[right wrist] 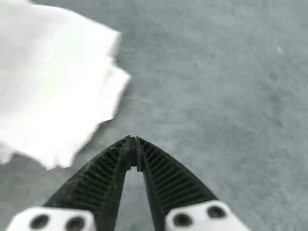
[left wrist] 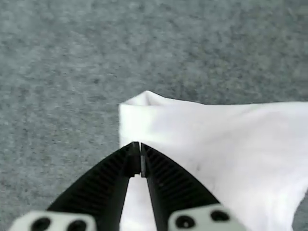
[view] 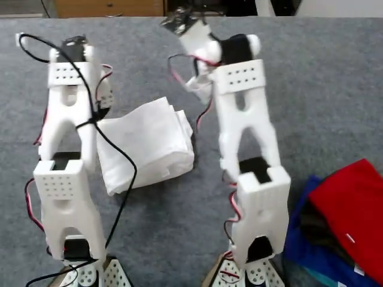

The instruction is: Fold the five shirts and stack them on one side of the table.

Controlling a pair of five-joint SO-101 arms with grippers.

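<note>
White folded shirt [view: 146, 146] lies on the grey table [view: 323, 89] between my two arms. My left gripper [left wrist: 139, 161] hangs over the shirt near one corner, jaws pressed tip to tip with no cloth pinched that I can see. My right gripper [right wrist: 133, 154] is likewise closed and empty, over bare table just beside the shirt. Well apart, at my right, a red shirt [view: 353, 203] tops a pile on a blue shirt [view: 311, 245].
</note>
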